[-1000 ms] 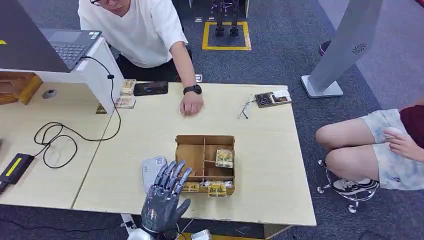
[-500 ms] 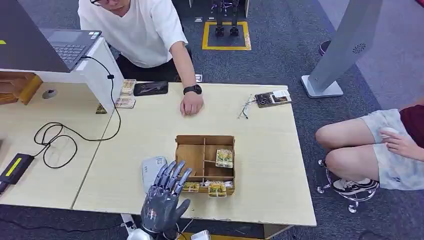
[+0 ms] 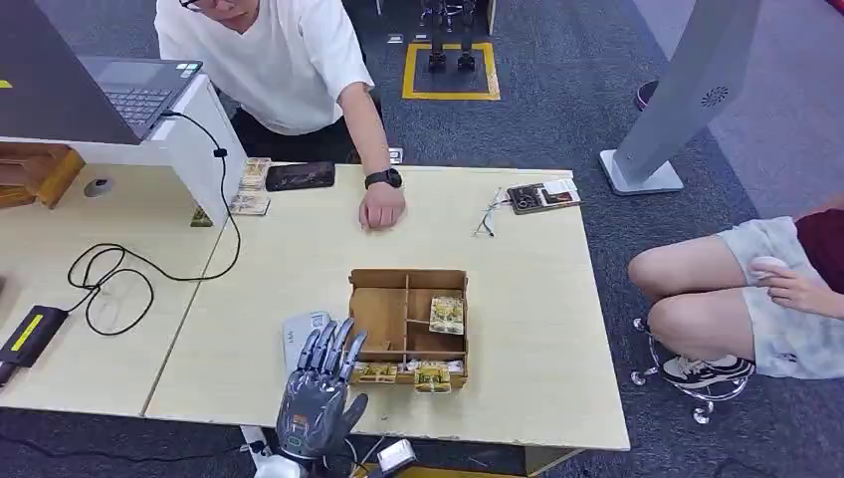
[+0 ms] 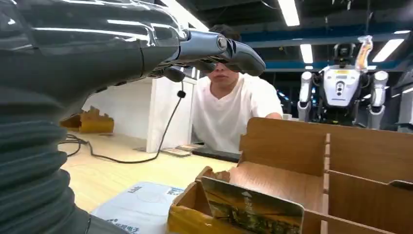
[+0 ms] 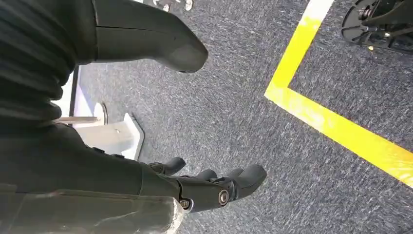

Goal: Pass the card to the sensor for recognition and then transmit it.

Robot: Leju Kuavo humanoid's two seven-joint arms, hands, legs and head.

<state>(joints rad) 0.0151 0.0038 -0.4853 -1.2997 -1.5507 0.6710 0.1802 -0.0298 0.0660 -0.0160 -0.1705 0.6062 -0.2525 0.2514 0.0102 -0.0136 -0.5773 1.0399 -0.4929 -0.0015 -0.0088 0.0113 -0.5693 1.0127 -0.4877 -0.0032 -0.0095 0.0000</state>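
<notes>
A card (image 3: 379, 372) stands in the near-left compartment of the wooden box (image 3: 408, 289) on the counter (image 3: 518, 299), with more cards in neighbouring compartments. The left hand (image 3: 316, 390) hovers just short of it, fingers spread, empty, beside the grey sensor (image 3: 299, 334). The right hand (image 5: 204, 187) hangs over carpet, fingers loosely extended, holding nothing

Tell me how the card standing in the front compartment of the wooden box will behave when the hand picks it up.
The card looks thin and flat, so probably light and slightly bendable. Its printed face seems glossy, so it may slip between the left hand's fingers. It leans on the wooden box's low front wall, so a push would likely tip it flat.
</notes>
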